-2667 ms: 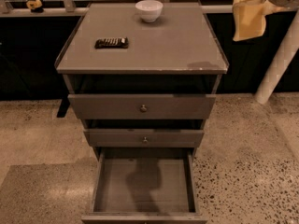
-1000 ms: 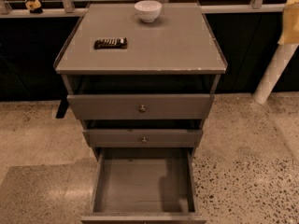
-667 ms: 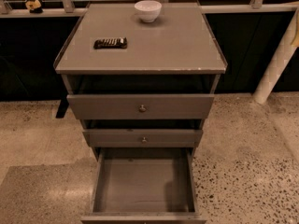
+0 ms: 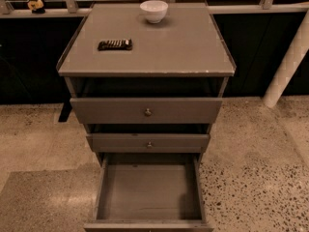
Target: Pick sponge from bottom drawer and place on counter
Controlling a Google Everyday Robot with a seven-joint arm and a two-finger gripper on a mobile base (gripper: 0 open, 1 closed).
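The bottom drawer (image 4: pixel 148 192) is pulled open at the foot of the grey cabinet, and its visible grey floor is bare. The sponge is out of view; no pale-yellow pad shows in the drawer or on the counter (image 4: pixel 193 47). The counter holds a white bowl (image 4: pixel 154 10) at the back and a dark flat packet (image 4: pixel 115 44) at the left. The gripper and the arm are out of view.
Two shallower drawers with round metal knobs (image 4: pixel 147 112) sit slightly open above the bottom one. A white post (image 4: pixel 288 62) leans at the right. A small yellow object (image 4: pixel 35 5) lies on the ledge at the back left. Speckled floor surrounds the cabinet.
The arm with its yellow parts, at the upper right earlier, has moved off the right edge and is gone from view. The cabinet and the things on it have not moved.
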